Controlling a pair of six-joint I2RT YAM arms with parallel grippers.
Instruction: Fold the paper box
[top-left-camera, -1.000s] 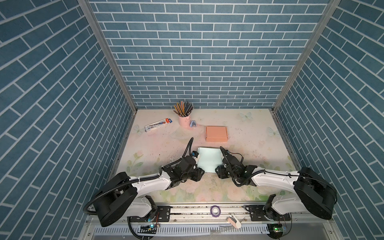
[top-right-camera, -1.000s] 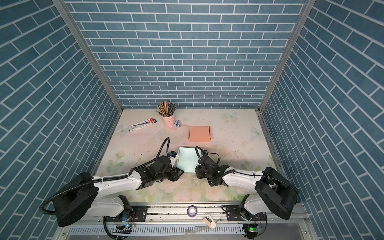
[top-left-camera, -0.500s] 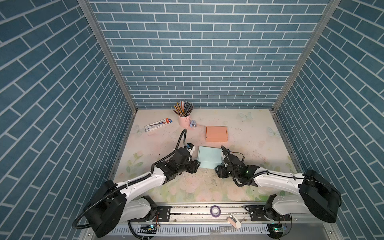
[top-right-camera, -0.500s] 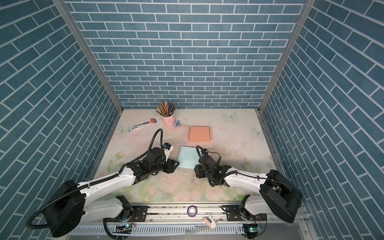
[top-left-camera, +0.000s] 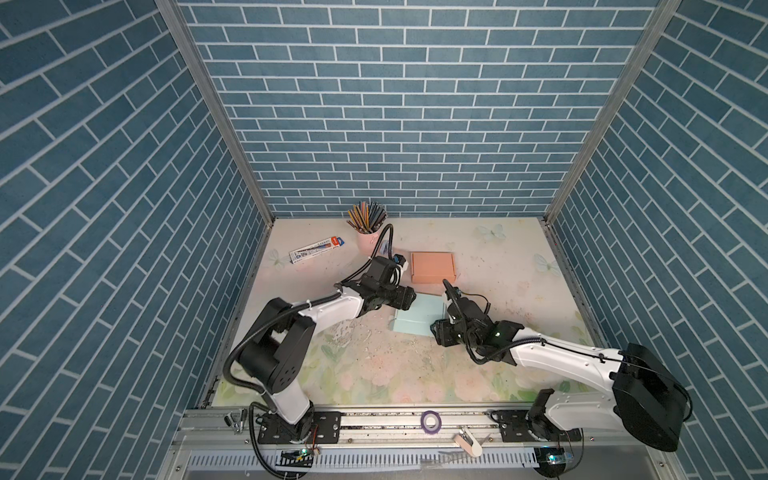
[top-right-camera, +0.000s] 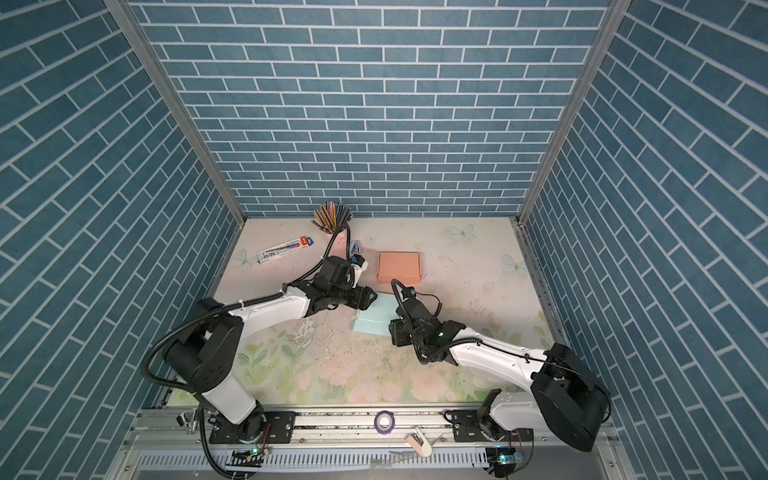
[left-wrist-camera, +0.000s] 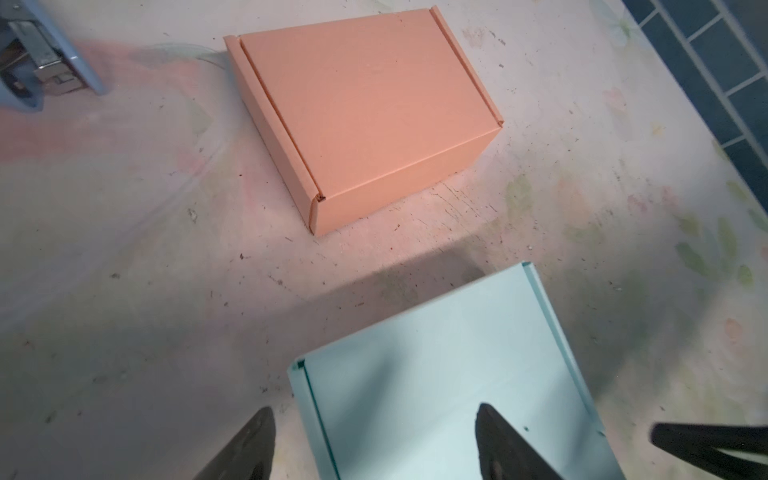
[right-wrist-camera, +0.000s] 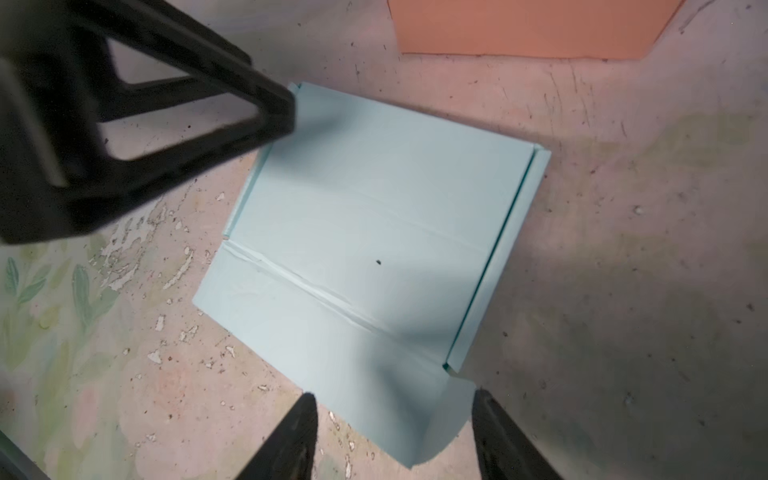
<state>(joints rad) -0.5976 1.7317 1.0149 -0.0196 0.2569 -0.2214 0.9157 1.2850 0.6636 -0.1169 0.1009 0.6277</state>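
Mint paper box; carton lettering illegible

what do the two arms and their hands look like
The left arm and right arm have glossy white shells with bulky black joints. A ribbed black hose loops beside the left arm; black cables run along both. The left hand and right hand are matte black, each with two tapering fingers. A small green light glows near the right wrist.

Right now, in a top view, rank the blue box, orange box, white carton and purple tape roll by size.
1. blue box, though partly covered
2. orange box
3. white carton
4. purple tape roll
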